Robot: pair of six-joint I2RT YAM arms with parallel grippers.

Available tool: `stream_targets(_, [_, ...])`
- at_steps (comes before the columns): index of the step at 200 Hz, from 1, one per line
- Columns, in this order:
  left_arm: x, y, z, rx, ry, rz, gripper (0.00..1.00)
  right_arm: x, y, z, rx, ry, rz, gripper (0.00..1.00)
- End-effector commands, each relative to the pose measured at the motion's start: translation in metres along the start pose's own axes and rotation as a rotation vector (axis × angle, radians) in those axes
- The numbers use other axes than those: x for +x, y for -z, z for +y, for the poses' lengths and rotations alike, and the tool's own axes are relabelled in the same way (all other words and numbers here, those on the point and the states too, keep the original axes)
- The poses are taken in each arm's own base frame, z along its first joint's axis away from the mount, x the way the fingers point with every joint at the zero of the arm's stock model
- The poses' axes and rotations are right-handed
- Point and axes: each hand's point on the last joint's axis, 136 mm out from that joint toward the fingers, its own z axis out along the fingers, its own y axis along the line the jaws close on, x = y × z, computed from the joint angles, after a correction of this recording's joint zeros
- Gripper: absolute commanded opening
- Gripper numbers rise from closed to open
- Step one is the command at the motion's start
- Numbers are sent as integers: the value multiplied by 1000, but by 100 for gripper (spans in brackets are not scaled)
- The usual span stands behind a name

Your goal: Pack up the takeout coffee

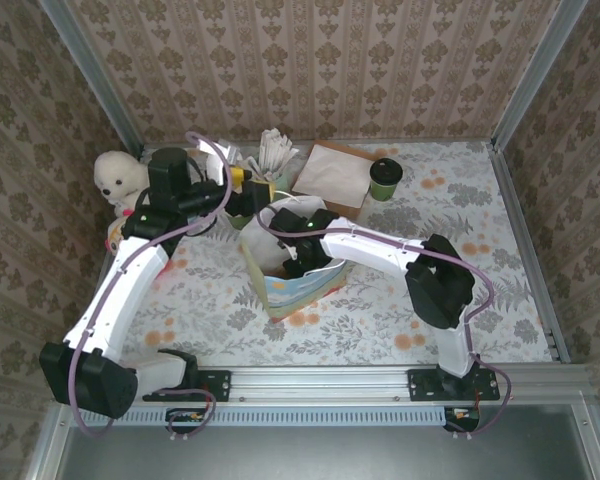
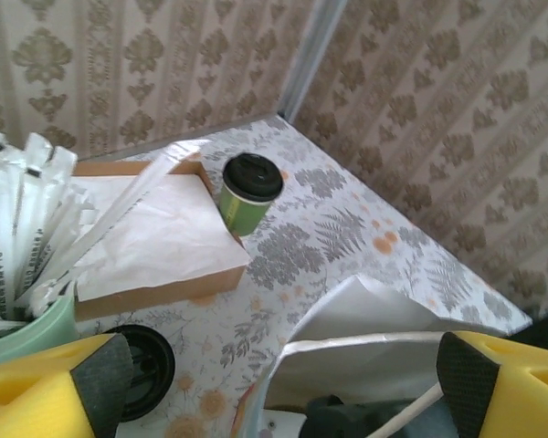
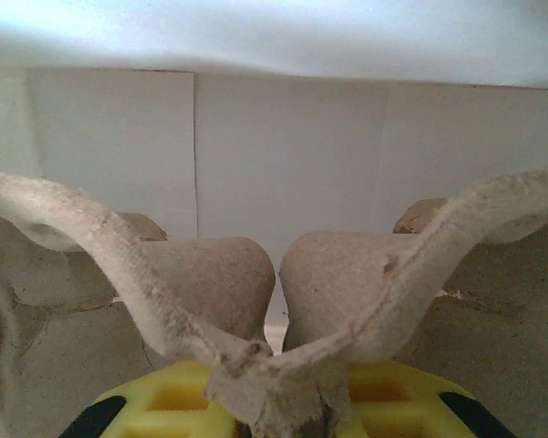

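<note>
We find the right hand (image 3: 274, 401) clamped on the pulp cup carrier (image 3: 210, 274) inside the paper bag (image 1: 280, 292), left hand (image 2: 283, 370) apart, takeout coffee (image 1: 385, 178) upright on the counter (image 1: 460, 230) behind, and advise seating the carrier flat.

Your takeout coffee (image 2: 247, 205) is matt green paper under a glossy black plastic lid (image 2: 253, 175). The pulp carrier (image 3: 201, 301) looks rough and fibrous, frayed along its edges. Behind it the bag (image 3: 283, 155) wall is smooth, matt white, probably paper. The left pincer (image 2: 283, 376) has smooth yellow plastic fingers (image 2: 36, 401) with dull black pads (image 2: 105, 376). The worktop (image 2: 347, 237) wears a matt floral print.
</note>
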Motion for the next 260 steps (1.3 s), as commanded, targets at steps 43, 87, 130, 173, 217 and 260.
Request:
stream_targets(43, [3, -13, -36, 239, -242, 107, 93, 6, -8, -7, 34, 16, 42, 22])
stream_targets(87, [3, -16, -59, 366, -313, 96, 98, 29, 1, -19, 65, -49, 65, 22])
stream_targets(130, [7, -33, -51, 341, -341, 159, 87, 38, 1, -23, 66, -91, 55, 23])
stream_targets(173, [6, -50, -54, 355, -340, 175, 36, 31, 0, -32, 79, -209, -52, 28])
stream_targets(217, [-1, -75, -48, 234, -319, 160, 1, 25, -16, -35, 64, -210, -69, 34])
stream_targets(260, [-2, -85, -33, 134, -286, 143, 0, 17, 5, -29, 36, -139, -105, 62])
